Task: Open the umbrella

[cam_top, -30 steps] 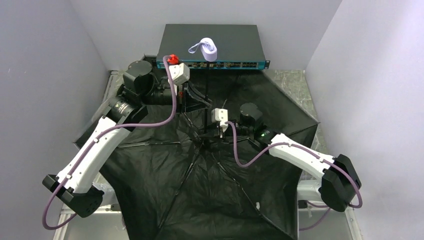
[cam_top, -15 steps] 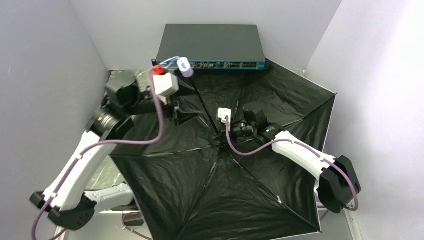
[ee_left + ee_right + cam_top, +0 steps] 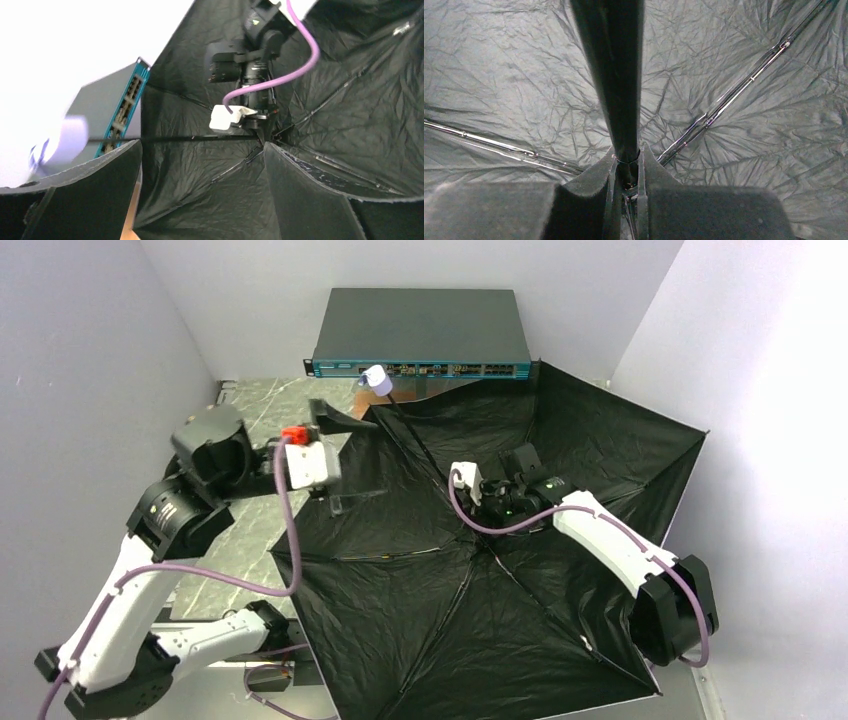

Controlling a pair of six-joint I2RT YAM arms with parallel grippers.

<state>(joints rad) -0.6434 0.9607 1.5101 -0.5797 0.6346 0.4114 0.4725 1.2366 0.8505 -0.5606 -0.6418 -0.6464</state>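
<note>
Umbrella (image 3: 430, 640) is spread wide on my overhead feed, black lining facing up, canopy covering most of the table (image 3: 240, 425) from the middle over to the right wall. Its lavender handle (image 3: 377, 380) pokes up at the back, just in front of the dark network switch (image 3: 420, 335), and the thin shaft (image 3: 408, 440) slants down from it to the hub. Right gripper (image 3: 484, 512) is down at that hub, and on its wrist view the two fingers (image 3: 599, 180) are pinched tight on the shaft (image 3: 616, 75) just above where the ribs meet. Left gripper (image 3: 372, 455) sits at the canopy's left edge with fingers (image 3: 90, 190) spread wide and nothing between them (the shaft (image 3: 190, 137) runs across beyond the fingertips, untouched).
</note>
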